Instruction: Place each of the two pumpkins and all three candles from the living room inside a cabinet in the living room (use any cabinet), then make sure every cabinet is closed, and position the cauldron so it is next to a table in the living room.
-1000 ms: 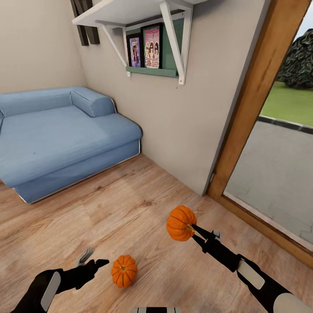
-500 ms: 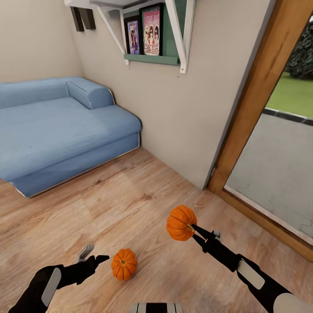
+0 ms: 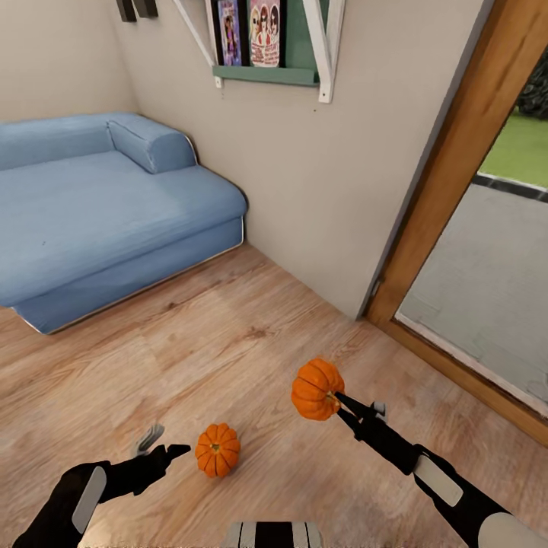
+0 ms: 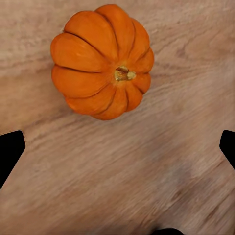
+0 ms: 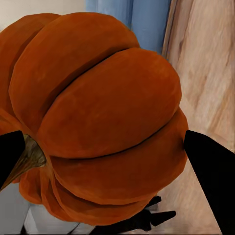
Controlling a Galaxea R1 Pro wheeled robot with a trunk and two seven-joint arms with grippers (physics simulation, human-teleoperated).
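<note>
Our whole upper body leaned forward; our right gripper [image 3: 336, 401] still held one pumpkin [image 3: 316, 390], left gripper [image 3: 161, 446] wide open beside the floor pumpkin [image 3: 217, 450].

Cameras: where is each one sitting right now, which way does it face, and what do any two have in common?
Head view: on the robot's head, facing forward and down over wood floor toward the blue sofa; shows both arms, left gripper open, right gripper holding a pumpkin.
Left wrist view: looks along the fingers at the floor pumpkin.
Right wrist view: close on the held pumpkin, dark fingers on both sides.
Shared: head and left wrist views both show the floor pumpkin.
</note>
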